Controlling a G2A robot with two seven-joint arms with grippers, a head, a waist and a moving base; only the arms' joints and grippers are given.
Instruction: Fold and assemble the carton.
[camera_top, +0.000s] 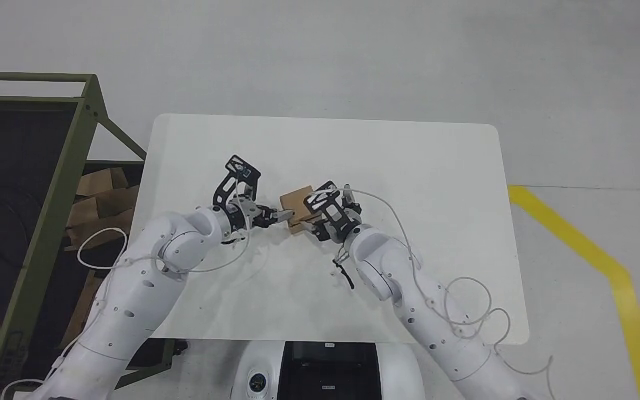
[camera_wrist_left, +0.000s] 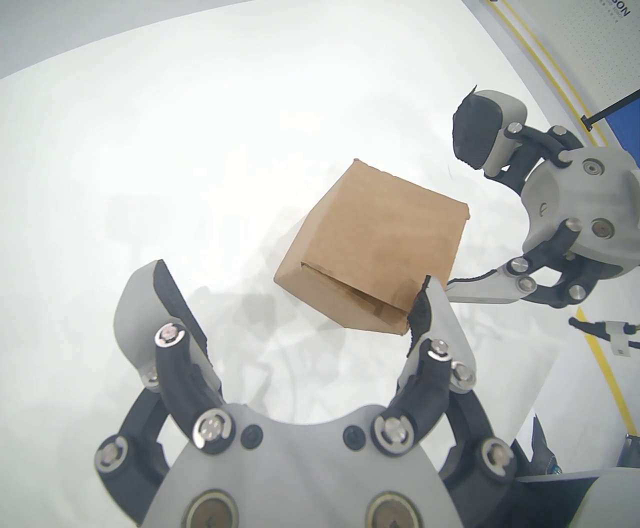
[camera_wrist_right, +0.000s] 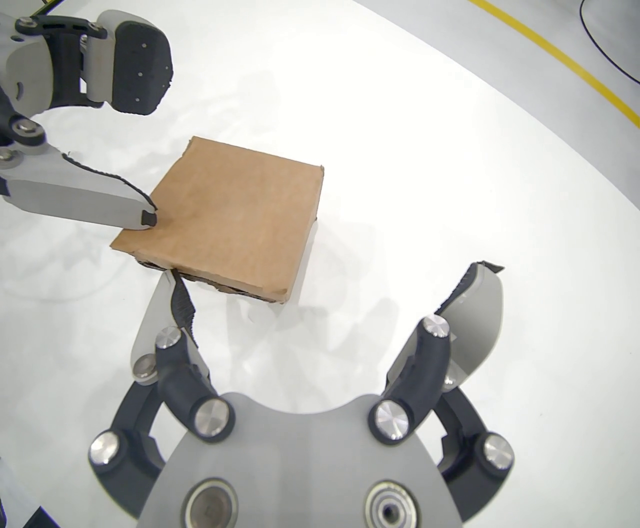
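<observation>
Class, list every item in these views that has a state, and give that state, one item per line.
carton: folded into a box, on the table, one flap slightly ajar
left pincer: open, one fingertip touching the carton
right pincer: open, one fingertip at the carton's edge

Carton (camera_wrist_left: 380, 240) between left gripper (camera_wrist_left: 294, 278) and right gripper (camera_wrist_right: 327, 275)

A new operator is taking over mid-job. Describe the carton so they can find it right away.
Start at the white table: near its middle, the left claw and right claw, both open, meet from either side. Between them sits the carton, a small box. It is the only brown cardboard on the tabletop; the other cardboard pieces lie beyond the table's edge.
</observation>
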